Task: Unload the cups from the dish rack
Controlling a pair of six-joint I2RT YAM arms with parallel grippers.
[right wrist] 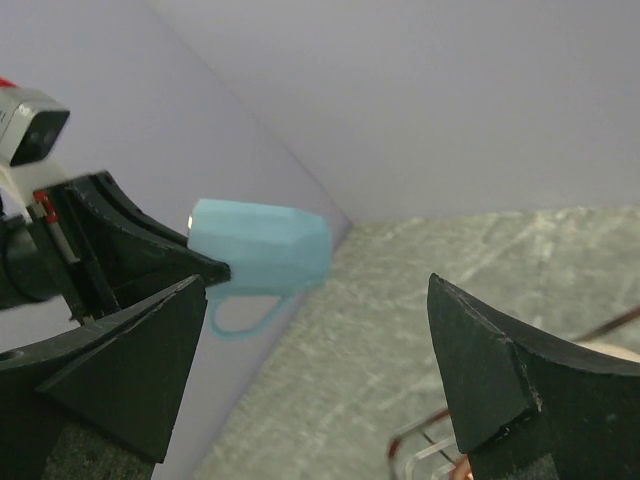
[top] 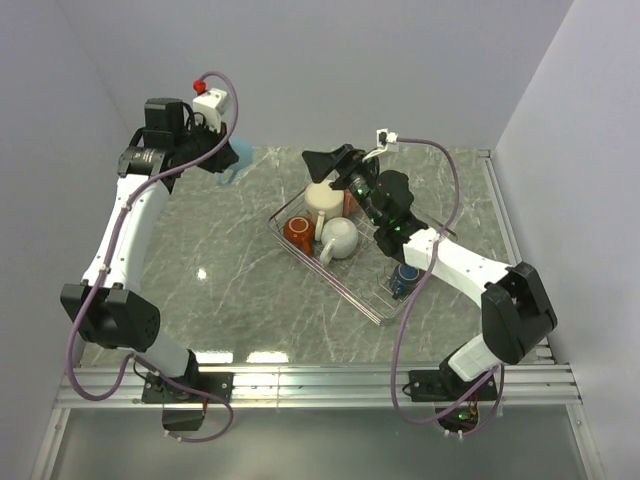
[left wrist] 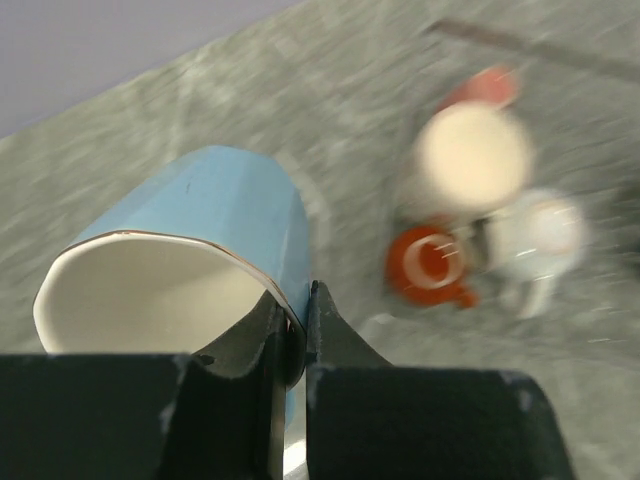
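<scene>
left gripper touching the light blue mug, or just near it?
Touching. In the left wrist view the left gripper pinches the rim wall of the light blue mug, one finger inside, one outside.

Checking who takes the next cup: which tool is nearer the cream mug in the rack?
Right. The right tool hovers open high over the cream mug; the left tool is far to its left, shut on the light blue mug.

Top view: I look down from high behind both bases over the whole table (top: 230,270). Left wrist camera sits tight behind its jaws, light blue mug (left wrist: 220,215) pinched between them; right wrist looks out between its spread jaws at that same mug.
</scene>
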